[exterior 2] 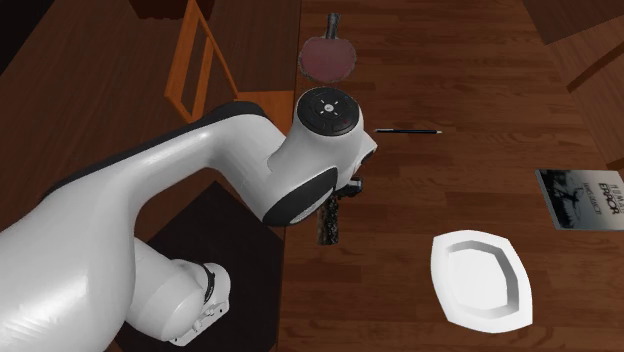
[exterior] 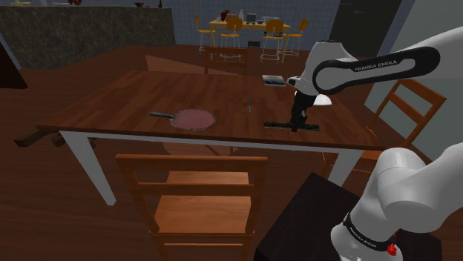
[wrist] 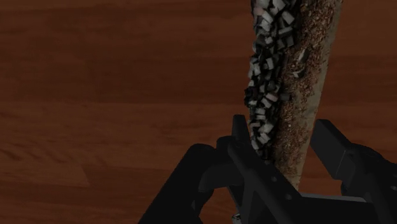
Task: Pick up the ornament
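1. We see the ornament (exterior: 278, 123) lying flat on the wooden table (exterior: 133, 104), near the edge closest to the robot's stand.
2. It is a long, thin stick. In the shoulder view its long axis runs left to right, along that near edge; in the second exterior view the ornament (exterior 2: 327, 228) runs up and down the picture, half under the white wrist.
3. In the wrist view the ornament (wrist: 289, 76) points straight away from the gripper (wrist: 286, 137), 1 side mottled black and white, the other speckled brown.
4. The 2 black fingers stand spread, 1 on each side of the stick: 1 finger (wrist: 245, 143) looks against it, the other just beside it. We see no clasp.
5. The gripper (exterior: 299, 123) stands low over the stick's middle.
6. A white bowl (exterior 2: 452, 290) sits well apart from the ornament; its inside shows plain white.
7. A red paddle (exterior 2: 328, 58), a pen (exterior 2: 408, 130) and a book (exterior 2: 585, 197) also lie on the table.
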You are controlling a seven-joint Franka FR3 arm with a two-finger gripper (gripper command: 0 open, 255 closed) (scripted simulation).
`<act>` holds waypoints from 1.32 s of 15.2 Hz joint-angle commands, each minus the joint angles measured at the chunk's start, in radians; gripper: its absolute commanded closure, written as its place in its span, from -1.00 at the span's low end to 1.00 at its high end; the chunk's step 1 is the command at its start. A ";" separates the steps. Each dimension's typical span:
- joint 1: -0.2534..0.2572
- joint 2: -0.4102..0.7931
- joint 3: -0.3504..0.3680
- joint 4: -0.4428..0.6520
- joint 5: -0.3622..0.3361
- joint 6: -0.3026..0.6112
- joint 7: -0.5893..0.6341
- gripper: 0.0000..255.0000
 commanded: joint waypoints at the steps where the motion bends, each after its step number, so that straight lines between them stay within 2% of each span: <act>1: 0.000 0.001 0.000 -0.002 0.000 0.000 0.001 1.00; 5: 0.000 0.000 -0.001 -0.001 0.000 -0.001 0.000 1.00; 20: 0.010 -0.045 0.058 0.167 0.036 -0.215 0.003 1.00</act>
